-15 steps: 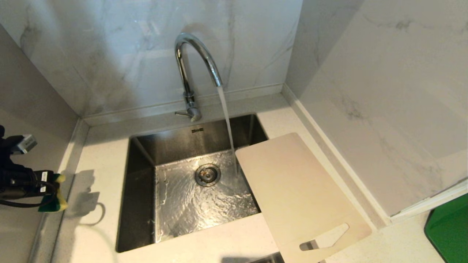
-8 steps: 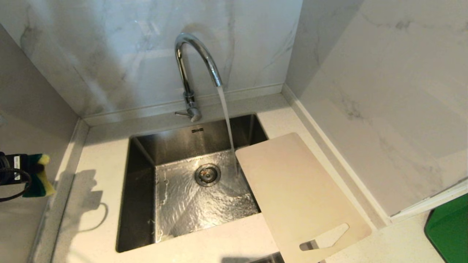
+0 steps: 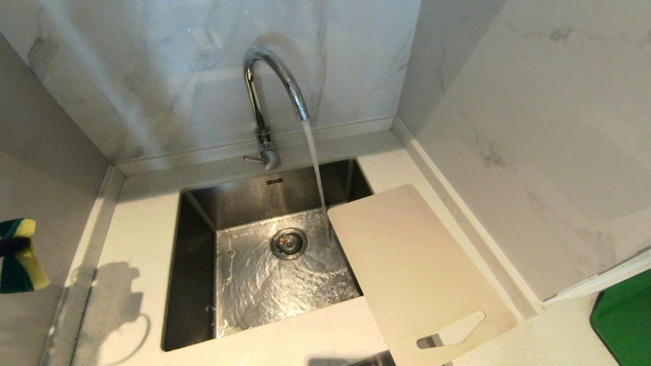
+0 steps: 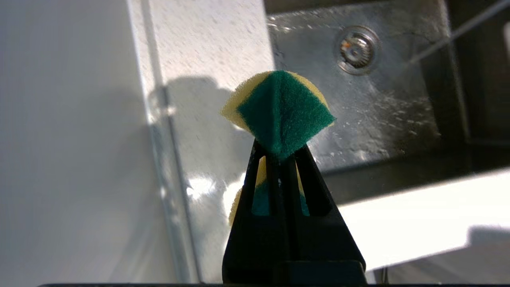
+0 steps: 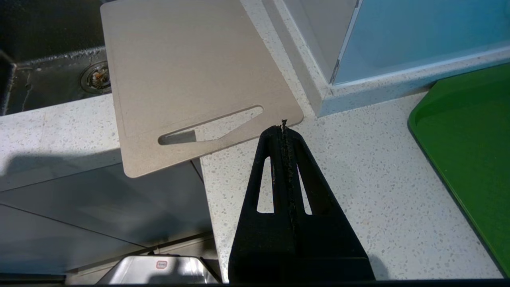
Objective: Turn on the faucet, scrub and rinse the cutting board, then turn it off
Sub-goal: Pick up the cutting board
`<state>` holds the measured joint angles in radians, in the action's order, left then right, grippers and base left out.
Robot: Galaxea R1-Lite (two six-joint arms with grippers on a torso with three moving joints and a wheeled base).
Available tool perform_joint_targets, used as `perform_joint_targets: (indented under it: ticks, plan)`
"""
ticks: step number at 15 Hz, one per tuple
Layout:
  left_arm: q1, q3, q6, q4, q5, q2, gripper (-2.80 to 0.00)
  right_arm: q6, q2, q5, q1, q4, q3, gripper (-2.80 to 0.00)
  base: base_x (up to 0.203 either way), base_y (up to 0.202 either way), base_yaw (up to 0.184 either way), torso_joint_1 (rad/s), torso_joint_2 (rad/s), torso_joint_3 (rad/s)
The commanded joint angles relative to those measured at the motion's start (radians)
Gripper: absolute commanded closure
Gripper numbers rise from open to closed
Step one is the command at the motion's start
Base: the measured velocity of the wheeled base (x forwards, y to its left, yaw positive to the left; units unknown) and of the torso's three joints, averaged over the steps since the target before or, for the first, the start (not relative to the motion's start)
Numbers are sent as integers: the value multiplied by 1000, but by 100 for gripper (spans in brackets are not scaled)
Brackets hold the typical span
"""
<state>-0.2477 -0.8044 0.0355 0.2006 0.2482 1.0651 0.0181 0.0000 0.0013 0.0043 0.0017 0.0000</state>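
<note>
Right hand [image 5: 283,126]: sitting low and nearest, fingers pressed together on nothing, parked over the speckled surface [image 5: 358,191] just beside the handle end of the cutting board [image 5: 191,79].
Cutting board [image 3: 417,274]: lying flat to the right of the sink [image 3: 198,203], its long axis running diagonally from the near slotted corner, which is overhanging the surface's front edge, up and away to the far corner, which is jutting over the basin.
Left hand [image 4: 281,153]: pinching a green-and-yellow sponge [image 4: 279,111] tight between its fingers, hovering above the left strip of surface by the side wall; in the head view only the sponge [image 3: 18,256] and a dark fingertip across it are showing at the left edge.
Key relation: the board is lying well apart from the sponge, across the whole basin to the right, so I reckon the sponge is needing a long sideways carry.
Open room: the basin between them is holding only the drain [image 3: 289,243] and running water.
Edges: the green tray [image 3: 623,320] is sitting clear on the far right.
Faucet [image 3: 269,101]: standing at the back, already pouring a stream that is landing just beside the board's far corner.
</note>
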Motion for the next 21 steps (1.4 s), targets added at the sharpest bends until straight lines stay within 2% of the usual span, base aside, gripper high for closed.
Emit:
perform_joint_targets:
  ticks: [1,3,7,9,12,21]
  plan:
    - [1,106,-1,0,25,-137,0,0,2,0,0,0,0,0,0,0,0,0,0,0]
    - [2,194,-9,-2,56,-192,0,0,2,0,0,0,0,0,0,0,0,0,0,0]
    - [3,334,-101,4,187,-240,0,0,2,0,0,0,2,0,0,0,0,0,0,0]
    - [5,370,-124,9,227,-245,0,0,2,0,0,0,0,0,0,0,0,0,0,0]
    - [4,418,-117,0,227,-256,0,0,0,-1,0,0,0,0,0,0,0,0,0,0]
    - [-5,421,-112,-26,219,-330,0,-7,0,0,-1,-3,2,0,0,0,0,0,0,0]
